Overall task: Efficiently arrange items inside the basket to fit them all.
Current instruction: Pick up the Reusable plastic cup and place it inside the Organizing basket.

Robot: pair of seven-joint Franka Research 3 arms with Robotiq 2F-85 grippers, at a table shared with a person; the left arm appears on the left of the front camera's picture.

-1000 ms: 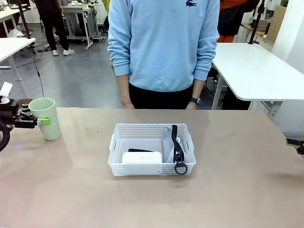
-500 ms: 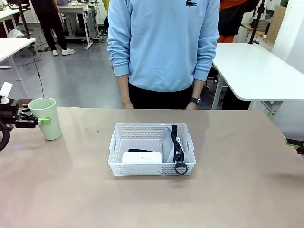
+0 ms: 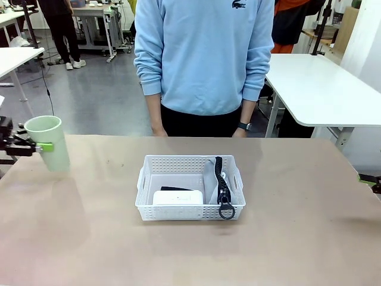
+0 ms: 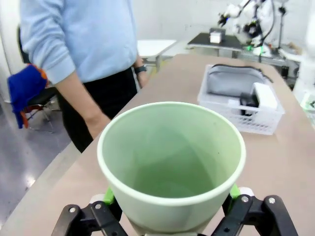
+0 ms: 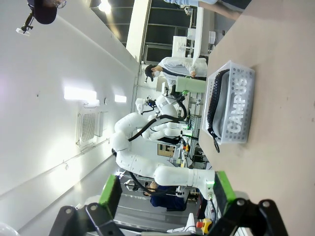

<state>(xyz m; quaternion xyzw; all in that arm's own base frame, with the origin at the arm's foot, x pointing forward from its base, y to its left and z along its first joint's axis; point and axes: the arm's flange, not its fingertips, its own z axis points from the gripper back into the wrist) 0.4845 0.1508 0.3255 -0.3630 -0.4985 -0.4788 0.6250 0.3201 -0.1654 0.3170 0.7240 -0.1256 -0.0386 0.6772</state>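
Since the earlier frame the cup (image 3: pixel 49 143) has risen off the table (image 3: pixel 297 226) and shifted toward the left edge, carried by the left gripper (image 3: pixel 37 146); the basket (image 3: pixel 189 162) and its contents are lying where they were. The left gripper is clamping the cup, its green pads (image 4: pixel 233 191) pressing the wall from both sides around its middle, and the cup is hanging upright and empty above the table's left end. The right gripper (image 5: pixel 165 189) is standing fully open and is holding nothing, its fingers (image 5: pixel 109 192) spread wide; in the front view only a green tip is showing at the right edge, well above the table. The basket is sitting at the table's middle, well apart from both grippers. Inside it, the pouch (image 3: pixel 213 176) is standing on its long edge against the right wall, zipper uppermost, with the pull ring hanging over the near rim. The white device (image 3: pixel 177 197) is lying against the near wall, left of the pouch, and the black object (image 3: pixel 175 189) is lying just behind it. A person (image 3: pixel 202 59) in a light blue sweatshirt is standing at the far side, arms hanging down, hands at the table's edge.
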